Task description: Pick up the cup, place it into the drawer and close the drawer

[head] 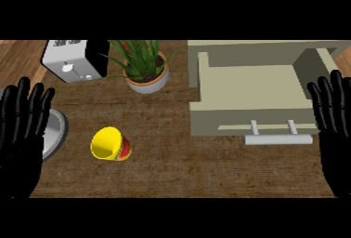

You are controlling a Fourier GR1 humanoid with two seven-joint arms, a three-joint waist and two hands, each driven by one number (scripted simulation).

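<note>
The yellow cup (111,143) lies tipped on its side on the bench (205,176), in the near left part. Its open mouth faces left and a bit toward the near edge, and its red bottom end points right. So its long way runs left to right.

The left hand (22,135) is at the left edge with its fingers straight up, open and holding nothing. It is resting. The right hand (334,125) is at the right edge, open too, fingers straight, holding nothing.

The cup is near the left hand and well apart from the right hand. I think the left hand is the better one to pick it up, reaching to the right.

The drawer (250,88) is pulled open at the far right, and nothing can be seen in it. Its handle (277,138) sticks out toward the near side, close to the right hand. The cup must travel right and farther away to get into it. The right hand looks well placed to push the drawer shut afterward.
</note>
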